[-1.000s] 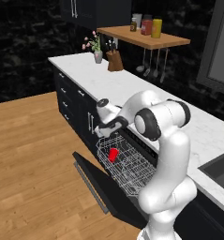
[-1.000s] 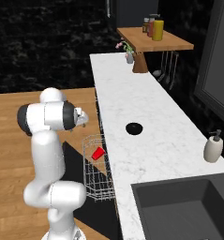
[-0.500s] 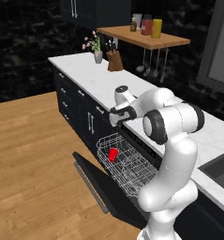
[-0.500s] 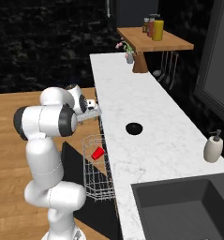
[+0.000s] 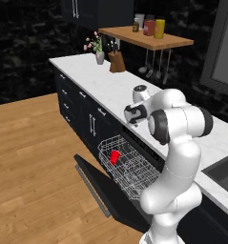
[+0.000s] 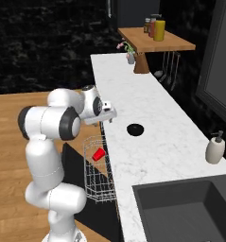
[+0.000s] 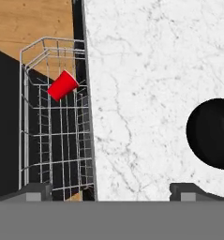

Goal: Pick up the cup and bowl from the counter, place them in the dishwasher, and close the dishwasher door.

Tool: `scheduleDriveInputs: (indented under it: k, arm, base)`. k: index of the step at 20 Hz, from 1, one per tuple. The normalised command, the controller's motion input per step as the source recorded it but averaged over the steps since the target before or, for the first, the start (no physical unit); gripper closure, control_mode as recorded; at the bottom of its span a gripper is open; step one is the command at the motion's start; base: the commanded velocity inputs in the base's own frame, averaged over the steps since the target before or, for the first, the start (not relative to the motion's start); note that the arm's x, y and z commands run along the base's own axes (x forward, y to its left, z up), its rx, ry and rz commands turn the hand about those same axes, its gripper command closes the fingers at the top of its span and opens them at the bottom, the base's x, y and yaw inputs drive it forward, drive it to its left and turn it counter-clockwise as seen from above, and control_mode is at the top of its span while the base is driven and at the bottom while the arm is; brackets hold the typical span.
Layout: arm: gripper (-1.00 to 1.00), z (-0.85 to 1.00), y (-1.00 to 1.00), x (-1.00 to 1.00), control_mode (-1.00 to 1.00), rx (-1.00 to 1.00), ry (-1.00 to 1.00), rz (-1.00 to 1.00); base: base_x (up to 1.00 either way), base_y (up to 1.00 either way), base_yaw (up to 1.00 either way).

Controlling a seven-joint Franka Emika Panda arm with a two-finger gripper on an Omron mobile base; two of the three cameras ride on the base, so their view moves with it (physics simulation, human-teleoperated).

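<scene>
The cup (image 7: 63,85) is lying tipped on its side in the white wire rack (image 7: 52,122) of the dishwasher (image 5: 129,164), whose door (image 5: 106,193) is hanging open and flat, so that half of the loading looks finished. The gripper (image 6: 109,113) is hovering above the counter (image 6: 147,118) near its front edge, fingers spread wide and holding nothing. It is probably placed there because the bowl (image 6: 134,129) is sitting upright on the marble just beside it, apart from the fingertips and ready for a grasp from above.
</scene>
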Motion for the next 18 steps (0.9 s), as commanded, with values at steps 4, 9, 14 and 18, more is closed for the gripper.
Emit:
scheduleDriveInputs:
  k: [4, 9, 14, 18]
  arm:
    - [-1.00, -0.01, -0.57, 0.02, -1.00, 0.00, 0.01, 0.00]
    - [-1.00, -0.04, -0.62, 0.03, -1.00, 0.01, 0.00, 0.00]
    - [-1.00, 0.00, -0.57, 0.01, -1.00, 0.01, 0.00, 0.00]
    - [-1.00, -0.06, -0.34, 0.02, -1.00, 0.01, 0.00, 0.00]
  base:
    - [0.00, 0.00, 0.00]
    - [0.00, 0.00, 0.00]
    - [0.00, 0.00, 0.00]
    - [0.00, 0.00, 0.00]
